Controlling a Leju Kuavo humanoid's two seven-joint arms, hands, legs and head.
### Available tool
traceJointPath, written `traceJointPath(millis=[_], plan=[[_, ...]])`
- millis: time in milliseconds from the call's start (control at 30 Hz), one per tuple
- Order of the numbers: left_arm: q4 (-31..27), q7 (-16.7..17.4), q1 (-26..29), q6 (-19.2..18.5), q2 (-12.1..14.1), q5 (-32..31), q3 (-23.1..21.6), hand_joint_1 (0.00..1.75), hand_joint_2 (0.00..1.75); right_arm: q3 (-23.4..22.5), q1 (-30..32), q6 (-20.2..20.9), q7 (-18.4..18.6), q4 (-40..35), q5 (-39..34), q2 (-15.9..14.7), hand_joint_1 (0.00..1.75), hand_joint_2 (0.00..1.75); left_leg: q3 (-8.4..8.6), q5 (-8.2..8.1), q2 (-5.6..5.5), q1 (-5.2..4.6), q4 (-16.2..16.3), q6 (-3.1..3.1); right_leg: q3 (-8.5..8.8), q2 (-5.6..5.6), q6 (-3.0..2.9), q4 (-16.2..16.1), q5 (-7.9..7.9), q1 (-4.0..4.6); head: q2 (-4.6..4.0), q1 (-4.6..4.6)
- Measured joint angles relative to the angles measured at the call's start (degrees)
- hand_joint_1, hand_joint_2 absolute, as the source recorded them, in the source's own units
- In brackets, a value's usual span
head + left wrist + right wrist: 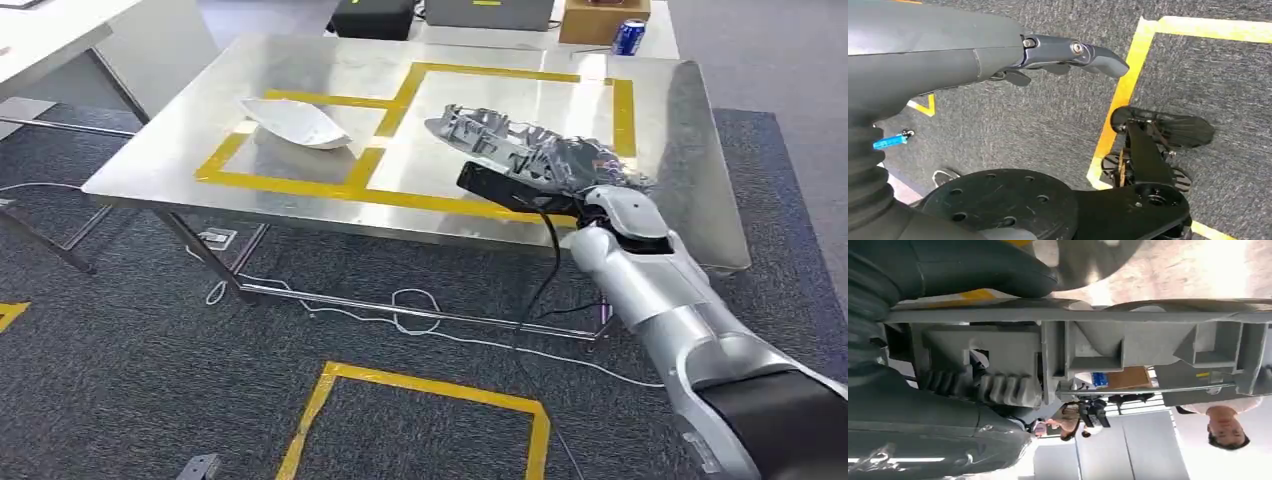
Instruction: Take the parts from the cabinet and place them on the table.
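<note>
Background stuff you've got in frame: a blue soda can (629, 37) standing upright at the far edge, just beside a brown cardboard box (603, 20). To the left of the box there's a grey case (489, 13) and then a black box (373, 18), all lined up along the back. Off in the top left corner you can see a white table (60, 30). On the grey carpet (150, 340) there's a yellow tape square (420, 395) near you, and white cables (410, 312) looping around under the metal legs. Through the right wrist view you'll spot a person (1228, 427) standing in the background.
</note>
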Motion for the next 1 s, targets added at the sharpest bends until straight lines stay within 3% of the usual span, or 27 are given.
traceJointPath(millis=[133, 200, 233, 267, 300, 367, 400, 433, 467, 533, 567, 600, 633, 667, 767, 800, 867, 900, 933, 967, 1000], plan=[[0.00, -0.09, 0.01, -0.26, 0.00, 0.00, 0.00, 0.00, 1.75, 0.00, 0.00, -0.50, -0.31, 0.51, -0.96, 0.00, 1.75, 1.75, 0.00, 0.00, 0.00, 0.00, 0.03, 0.00, -0.02, 0.00, 0.01, -0.02, 0.01, -0.01, 0.00, 0.00], [0.00, -0.70, 0.02, -0.68, 0.20, 0.20, 0.00, 0.00, 1.75, 0.02, -0.04, -0.68, -0.53, 0.59, -1.23, 0.00, 1.75, 1.75, -0.08, -0.15, 0.02, -0.19, 0.03, 0.98, 0.19, 0.05, 0.62, -0.96, 0.37, -0.28, 0.00, -0.11], [0.00, -1.20, 0.00, -0.90, 0.20, 0.24, 0.00, 0.00, 1.75, 0.02, -0.18, -0.70, -0.57, 0.57, -1.29, 0.00, 1.75, 1.75, 0.73, 0.37, 0.07, 0.21, -1.53, 1.21, 0.53, 0.16, 0.84, -1.46, 0.41, 0.18, 0.00, -0.15], [0.00, -1.55, 0.02, -1.20, 0.15, 0.24, 0.00, 0.00, 1.75, 0.02, -0.16, -0.75, -0.57, 0.66, -1.34, -0.11, 1.75, 1.75, 1.47, 0.77, 0.18, 0.61, -2.63, 1.07, 0.07, 0.06, 0.81, -0.63, 0.07, 0.20, 0.00, 0.06], [0.00, -1.79, -0.02, -1.38, 0.17, 0.24, 0.00, 0.00, 1.75, 0.04, -0.38, -0.83, -0.63, 0.72, -1.42, -0.11, 1.75, 1.75, 1.74, 0.85, 0.29, 0.84, -2.96, 1.32, -1.31, 0.05, 0.99, 2.10, -1.58, 0.25, 0.00, 0.37], [0.00, -1.86, -0.05, -1.44, 0.17, 0.24, 0.00, 0.00, 1.75, 0.11, -0.42, -1.27, -0.75, 0.96, -1.44, -0.13, 1.75, 1.75, 1.89, 0.62, 0.35, 1.09, -2.93, 1.22, -5.91, 0.00, 1.48, 10.99, -5.19, -0.04, 0.00, 0.28], [0.00, -1.92, -0.01, -1.44, 0.20, 0.24, 0.00, 0.00, 1.75, 0.20, -0.34, -1.29, -0.83, 1.14, -1.44, -0.15, 1.75, 1.75, 1.98, 0.46, 0.35, 1.21, -2.87, 1.05, -8.33, -0.01, 1.77, 15.17, -6.37, -0.22, 0.00, 0.24], [0.00, -1.90, 0.04, -1.44, 0.20, 0.24, 0.00, 0.00, 1.75, 0.22, -0.20, -1.29, -0.83, 1.25, -1.44, -0.24, 1.75, 1.75, 2.16, 0.04, 0.29, 1.45, -2.76, 0.75, -9.63, -0.03, 2.09, 16.62, -5.88, -0.39, 0.00, 0.28], [0.00, -1.90, 0.12, -1.44, 0.15, 0.24, 0.00, 0.00, 1.75, 0.26, -0.01, -1.27, -0.83, 1.45, -1.44, -0.26, 1.75, 1.75, 2.45, -0.42, 0.18, 1.77, -2.54, 0.38, -9.32, -0.03, 2.43, 15.14, -3.85, -0.59, 0.00, 0.26], [0.00, -1.90, 0.15, -1.42, -0.02, 0.22, 0.00, 0.00, 1.75, 0.44, 0.18, -1.25, -0.85, 1.58, -1.42, -0.24, 1.75, 1.75, 3.05, -1.73, 0.00, 2.57, -1.57, -0.63, -5.57, -0.15, 3.40, 5.87, 2.18, -1.25, 0.00, 0.28], [0.00, -1.90, 0.14, -1.38, 0.00, 0.22, 0.00, 0.00, 1.75, 0.50, 0.19, -1.25, -0.88, 1.66, -1.40, -0.26, 1.75, 1.75, 3.09, -2.63, -0.01, 2.69, -0.64, -1.30, -3.76, -0.22, 4.18, 1.26, 4.01, -1.82, 0.00, 0.37], [-0.02, -1.90, 0.11, -1.27, 0.77, 0.22, 0.00, 0.00, 1.75, 0.55, 0.09, -1.23, -0.90, 1.88, -1.33, -0.55, 1.75, 1.75, 2.56, -3.35, -0.04, 2.45, -0.04, -2.03, -2.59, 0.39, 4.61, 1.22, 1.75, -1.46, 0.00, 0.90], [0.00, -1.88, 0.04, -1.20, 0.55, 0.22, 0.00, 0.00, 1.75, 0.68, 0.15, -1.27, -1.01, 1.90, -1.27, -0.20, 1.75, 1.75, 2.48, -3.62, -0.06, 2.37, 0.39, -2.04, -2.80, 0.45, 2.52, 1.17, 1.33, -1.62, 0.00, 0.79], [0.00, -1.86, 0.04, -1.20, 0.42, 0.22, 0.00, 0.00, 1.75, 0.72, 0.29, -1.27, -1.01, 1.95, -1.29, -0.26, 1.75, 1.75, 2.74, -3.65, -0.06, 2.36, 0.20, -2.10, -2.90, 0.43, 1.88, 1.27, 0.93, -1.50, 0.00, -0.13], [0.00, -1.70, 0.12, -1.14, 0.39, 0.22, 0.00, 0.00, 1.75, 0.79, 0.37, -1.29, -1.03, 1.86, -1.09, -0.33, 1.75, 1.75, 3.46, -4.64, 0.23, 2.71, 0.30, -2.64, -1.99, 0.61, 0.15, 1.36, -0.16, -1.46, 0.00, -0.35], [0.00, -1.71, -0.04, -1.14, 0.31, 0.22, 0.02, 0.00, 1.75, 0.79, 0.26, -1.29, -1.05, 1.88, -1.12, -0.33, 1.75, 1.75, 2.26, -5.09, 0.85, 2.56, 2.75, -2.92, -1.35, 0.54, -0.41, 1.26, -0.61, -1.48, 0.00, -0.66], [0.00, -1.66, -0.17, -1.14, 0.26, 0.20, 0.00, 0.00, 1.75, 0.81, 0.66, -1.27, -1.12, 2.14, -1.16, -0.37, 1.75, 1.75, -3.95, -8.03, 1.24, 2.57, 12.63, -3.32, 0.18, 0.46, -0.76, 0.48, -1.56, -1.45, 0.00, -0.96], [0.00, -1.64, -0.06, -1.14, 0.22, 0.17, 0.00, 0.00, 1.75, 0.83, 1.05, -1.27, -1.14, 2.25, -1.16, -0.39, 1.75, 1.75, -7.07, -8.70, 1.27, 2.56, 16.78, -3.31, 1.01, 0.46, -0.76, 0.19, -2.05, -1.43, 0.00, -0.96], [0.00, -1.53, 0.13, -1.16, 0.18, 0.17, 0.00, 0.00, 1.75, 0.85, 1.50, -1.29, -1.29, 2.43, -1.29, -0.44, 1.75, 1.75, -9.40, -8.06, 1.29, 2.56, 18.80, -3.20, 1.94, 0.48, -0.73, -0.08, -2.63, -1.43, 0.00, -0.94], [0.00, -1.44, 0.36, -1.20, 0.15, 0.17, 0.02, 0.00, 1.75, 0.85, 1.90, -1.31, -1.40, 2.54, -1.40, -0.46, 1.75, 1.75, -10.33, -5.66, 1.28, 2.51, 18.23, -2.93, 3.06, 0.50, -0.61, -0.27, -3.07, -1.44, 0.00, -0.96], [0.00, -1.44, 0.53, -1.22, 0.17, 0.17, 0.02, 0.00, 1.75, 0.87, 2.08, -1.34, -1.42, 2.56, -1.47, -0.46, 1.75, 1.75, -10.14, -1.46, 1.30, 2.42, 14.72, -2.48, 4.40, 0.53, -0.52, -0.62, -3.94, -1.47, 0.00, -0.94]])
